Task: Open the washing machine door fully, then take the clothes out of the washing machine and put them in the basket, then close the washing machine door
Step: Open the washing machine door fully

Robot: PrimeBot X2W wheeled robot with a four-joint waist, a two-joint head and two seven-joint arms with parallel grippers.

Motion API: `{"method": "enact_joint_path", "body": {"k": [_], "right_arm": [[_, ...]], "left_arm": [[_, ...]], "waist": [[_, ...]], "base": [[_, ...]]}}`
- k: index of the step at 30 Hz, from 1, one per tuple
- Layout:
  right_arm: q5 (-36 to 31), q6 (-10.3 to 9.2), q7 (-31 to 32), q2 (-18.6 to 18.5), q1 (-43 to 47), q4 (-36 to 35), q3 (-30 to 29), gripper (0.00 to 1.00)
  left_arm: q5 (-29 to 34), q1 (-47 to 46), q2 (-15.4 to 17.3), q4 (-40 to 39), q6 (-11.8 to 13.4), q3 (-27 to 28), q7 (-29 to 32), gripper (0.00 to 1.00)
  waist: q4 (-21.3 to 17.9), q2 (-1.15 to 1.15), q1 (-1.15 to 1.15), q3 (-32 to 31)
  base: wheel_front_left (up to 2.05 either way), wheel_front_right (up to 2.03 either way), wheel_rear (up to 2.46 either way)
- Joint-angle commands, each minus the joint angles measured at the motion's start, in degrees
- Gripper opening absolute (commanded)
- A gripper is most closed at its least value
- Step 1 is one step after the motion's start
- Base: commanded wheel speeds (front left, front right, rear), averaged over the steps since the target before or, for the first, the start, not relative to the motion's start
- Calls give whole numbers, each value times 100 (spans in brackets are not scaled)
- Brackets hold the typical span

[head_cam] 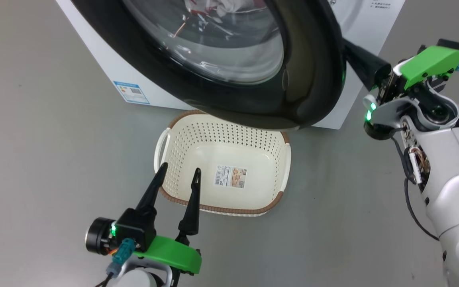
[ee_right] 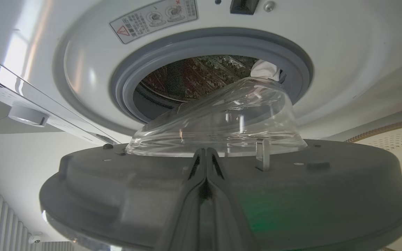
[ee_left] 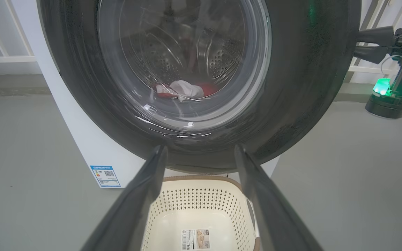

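One door (head_cam: 313, 79) ajar, right jaws closed behind | basket (head_cam: 229, 137) under spread left jaws

The washing machine door (head_cam: 313, 79), a glossy black rim around a bulging clear glass bowl, stands partly open, swung out from the white washing machine (head_cam: 114, 67) with its grey gasket and steel drum. Red and white clothes (ee_left: 187, 89) lie low in the drum. The cream perforated basket (head_cam: 185, 139) sits upright on the floor just before the machine, its far rim under the door.
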Motion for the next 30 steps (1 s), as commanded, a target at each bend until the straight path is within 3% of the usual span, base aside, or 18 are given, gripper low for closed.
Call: {"method": "enact_joint_path", "body": {"k": [1, 14, 30], "right_arm": [[41, 5, 124, 184, 94, -207, 111, 0], [213, 5, 694, 232, 933, -801, 383, 0], [1093, 5, 452, 235, 1876, -1609, 1757, 0]], "left_arm": [[-25, -84, 52, -111, 34, 162, -69, 100], [-33, 89, 52, 23, 30, 202, -69, 100], [35, 346, 51, 263, -54, 327, -69, 100]], "waist": [[-15, 0, 0, -29], [-96, 0, 0, -447], [-158, 0, 0, -940]], "base": [[0, 0, 0], [0, 0, 0], [0, 0, 0]]}}
